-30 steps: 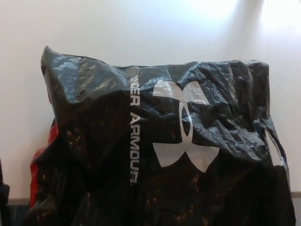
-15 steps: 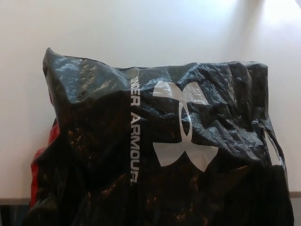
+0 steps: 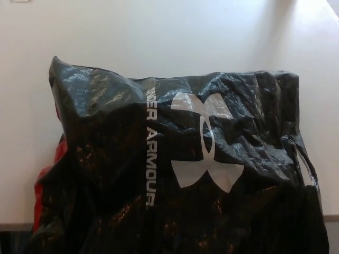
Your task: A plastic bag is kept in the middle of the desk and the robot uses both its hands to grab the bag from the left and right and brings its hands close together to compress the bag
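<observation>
The table [image 3: 159,32] is a pale, bare surface filling the upper part of the head view, with its near edge showing as a thin line at the lower right. The bag [image 3: 175,174] is a large, crumpled black plastic sack that occupies most of the frame, resting on the table and running off the bottom edge of the view. Its broad face is turned up toward the camera, and its visible width runs left to right, so its two side edges face the sides from which the hands would approach. A red patch [image 3: 50,185] shows at the bag's lower left edge; what it belongs to cannot be determined. A white logo [image 3: 206,143] and a line of white lettering [image 3: 150,148] mark the centre of the bag. Neither the left hand nor the right hand appears in the view, so their opening and any hold cannot be stated, and which hand is nearer cannot be judged.
</observation>
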Tool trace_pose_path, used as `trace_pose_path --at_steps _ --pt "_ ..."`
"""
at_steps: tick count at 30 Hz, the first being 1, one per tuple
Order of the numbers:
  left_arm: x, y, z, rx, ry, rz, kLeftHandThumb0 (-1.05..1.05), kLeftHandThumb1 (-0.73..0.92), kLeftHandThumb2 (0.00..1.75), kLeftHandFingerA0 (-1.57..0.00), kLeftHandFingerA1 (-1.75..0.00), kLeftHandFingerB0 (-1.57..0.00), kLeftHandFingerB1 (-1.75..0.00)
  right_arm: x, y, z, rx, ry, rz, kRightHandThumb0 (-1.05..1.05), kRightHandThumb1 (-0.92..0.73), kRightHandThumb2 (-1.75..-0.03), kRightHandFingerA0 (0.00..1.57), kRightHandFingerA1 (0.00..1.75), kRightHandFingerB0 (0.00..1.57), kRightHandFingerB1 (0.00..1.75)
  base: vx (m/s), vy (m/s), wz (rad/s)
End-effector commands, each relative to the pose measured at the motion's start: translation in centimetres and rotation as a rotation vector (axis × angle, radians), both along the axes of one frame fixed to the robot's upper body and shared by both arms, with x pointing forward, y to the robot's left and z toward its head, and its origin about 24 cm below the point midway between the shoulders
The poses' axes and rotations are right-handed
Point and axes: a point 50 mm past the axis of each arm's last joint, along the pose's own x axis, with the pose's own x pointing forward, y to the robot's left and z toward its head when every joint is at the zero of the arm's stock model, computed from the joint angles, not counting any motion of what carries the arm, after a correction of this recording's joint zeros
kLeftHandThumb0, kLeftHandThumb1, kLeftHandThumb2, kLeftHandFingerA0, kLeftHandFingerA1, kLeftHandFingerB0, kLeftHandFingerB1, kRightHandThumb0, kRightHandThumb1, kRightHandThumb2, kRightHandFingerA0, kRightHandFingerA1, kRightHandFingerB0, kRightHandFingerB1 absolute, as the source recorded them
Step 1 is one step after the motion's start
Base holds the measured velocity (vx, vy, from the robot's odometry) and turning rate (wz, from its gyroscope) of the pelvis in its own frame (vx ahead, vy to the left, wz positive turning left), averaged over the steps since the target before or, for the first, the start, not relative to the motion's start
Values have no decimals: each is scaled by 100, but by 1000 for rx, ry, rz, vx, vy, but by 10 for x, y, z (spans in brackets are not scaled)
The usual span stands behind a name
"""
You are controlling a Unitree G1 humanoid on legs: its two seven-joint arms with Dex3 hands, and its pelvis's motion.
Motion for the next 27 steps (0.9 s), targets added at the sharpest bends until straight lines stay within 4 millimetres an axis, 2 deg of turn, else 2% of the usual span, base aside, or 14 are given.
trace_pose_path --at_steps 1,9,12,16,17,18,19,21,22,24,25,26,27 --pt "-3 4 9 42 -112 -16 -33 59 115 -2 -50 0 -47 3 1 5 20 -54 57 -89 -75 -106 0 14 0 13 0 0 0" --pt "2 2 9 42 -118 -2 -33 59 115 -2 -50 0 -47 14 2 3 48 -92 72 -82 -72 -102 0 16 0 16 0 0 0" --pt "11 4 8 56 -154 -1 -33 61 115 -2 -50 0 -47 15 1 0 56 -81 51 -77 -76 -105 0 17 0 18 0 0 0" --pt "11 2 9 65 -143 -13 -33 61 115 -2 -50 0 -47 13 1 -2 71 -68 49 -73 -76 -105 0 18 0 20 0 0 0" --pt "12 5 7 79 -146 -18 -33 62 116 -2 -51 0 -47 12 1 -2 58 -65 48 -65 -92 -77 0 9 0 15 0 0 0" --pt "12 6 6 85 -148 -20 -33 62 116 -2 -51 0 -47 12 1 -2 53 -63 47 -65 -92 -77 0 9 0 15 0 0 0" --pt "11 5 6 81 -144 -9 -33 61 115 -2 -50 0 -47 12 1 -3 69 -59 51 -74 -78 -107 0 18 0 19 0 0 0" --pt "11 4 6 70 -147 2 -33 60 114 -2 -50 0 -47 12 1 -3 66 -63 52 -72 -76 -105 0 19 0 21 0 0 0" --pt "10 5 6 70 -148 -1 -33 61 115 -2 -50 0 -47 12 1 -3 68 -63 55 -61 -92 -71 0 12 0 18 0 0 0" --pt "9 6 6 82 -143 -5 -33 60 115 -2 -50 0 -47 12 2 -4 71 -62 58 -61 -92 -71 0 13 0 18 0 0 0" --pt "9 5 6 79 -141 -3 -66 90 66 -16 -33 -21 -30 12 2 -4 70 -57 56 -61 -92 -71 0 12 0 18 0 0 0" --pt "9 5 6 68 -142 1 -66 90 66 -16 -33 -21 -30 11 1 -4 69 -50 55 -61 -92 -71 0 12 0 18 0 0 0" --pt "9 5 6 77 -141 2 -34 58 113 -2 -50 -1 -47 12 2 -3 70 -72 60 -61 -91 -75 3 10 3 19 0 0 0"
